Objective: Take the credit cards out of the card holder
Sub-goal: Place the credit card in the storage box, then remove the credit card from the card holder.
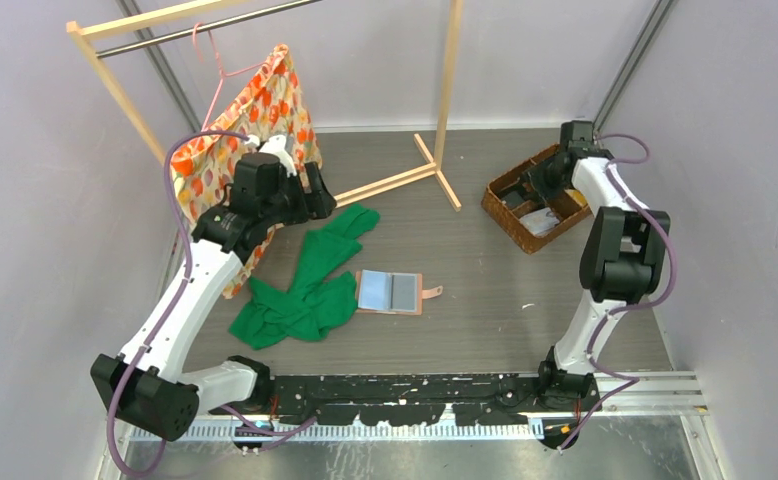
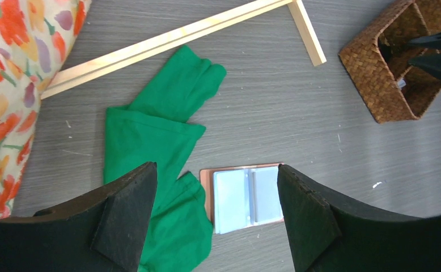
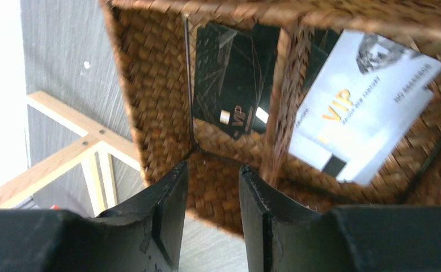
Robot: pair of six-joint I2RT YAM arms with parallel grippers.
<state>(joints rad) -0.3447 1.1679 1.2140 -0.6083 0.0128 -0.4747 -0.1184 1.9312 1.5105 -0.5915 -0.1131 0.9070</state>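
The salmon-pink card holder point(image 1: 390, 292) lies open flat on the grey table, pale blue-grey inside up, snap tab to the right. It also shows in the left wrist view point(image 2: 246, 198). My left gripper point(image 1: 315, 195) is open and empty, high above the table, with the holder seen between its fingers; its midpoint in the wrist view is point(image 2: 215, 170). My right gripper point(image 1: 537, 180) hovers over the brown wicker basket point(image 1: 505, 212), open and empty point(image 3: 213, 167). A black card point(image 3: 229, 79) and a white VIP card point(image 3: 360, 102) lie in separate compartments of the basket point(image 3: 150, 85).
A green cloth point(image 1: 305, 290) lies crumpled just left of the holder, touching its edge. A wooden garment rack point(image 1: 405, 180) stands at the back with a floral garment point(image 1: 255, 120) on a pink hanger. The basket point(image 2: 377, 73) sits at the back right.
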